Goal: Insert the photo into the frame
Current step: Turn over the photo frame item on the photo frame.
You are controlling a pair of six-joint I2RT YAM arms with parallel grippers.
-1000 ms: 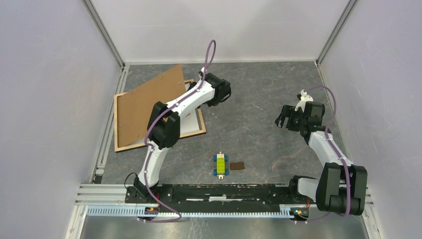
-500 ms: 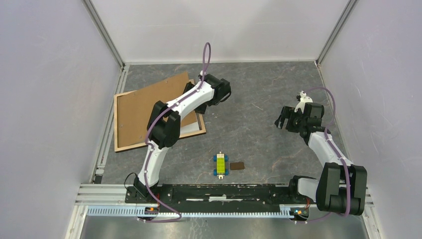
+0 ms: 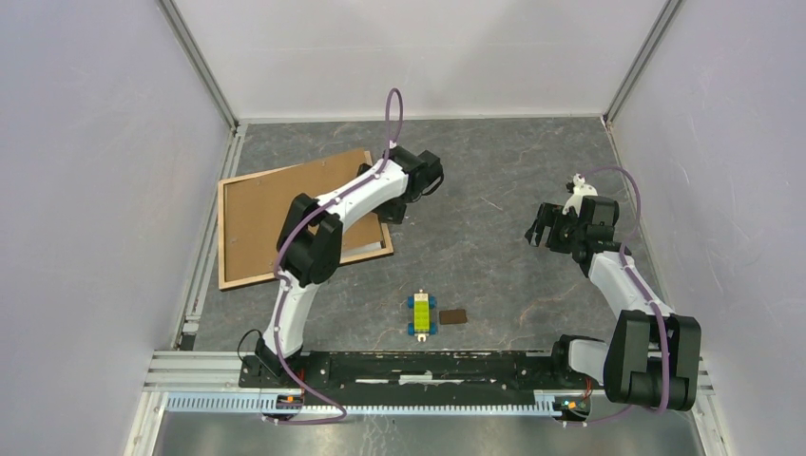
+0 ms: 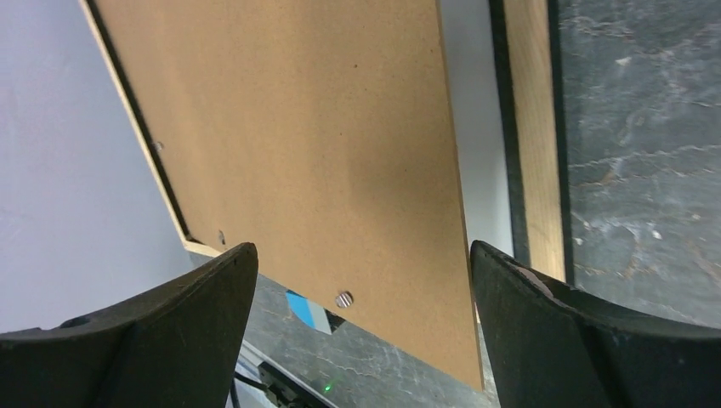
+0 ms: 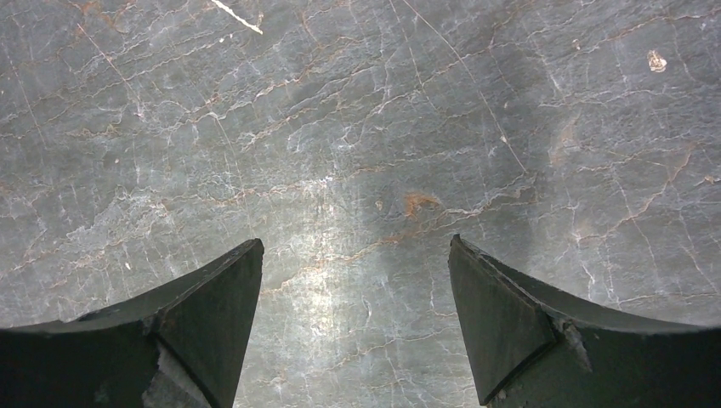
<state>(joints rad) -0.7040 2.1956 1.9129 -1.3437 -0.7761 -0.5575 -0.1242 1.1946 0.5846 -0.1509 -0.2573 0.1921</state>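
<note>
We can make out no readable words, numbers, labels, brands or signs in any of these three camera views.

The dark, veined bench (image 3: 494, 190) is carrying three things directly. The frame (image 3: 247, 277) is lying flat at its left side, tan rails up, slightly skewed to the bench edges. Near the front middle a yellow-green and blue block (image 3: 420, 314) is lying, with a small brown tile (image 3: 453, 316) sitting just beside it on the right.
</note>
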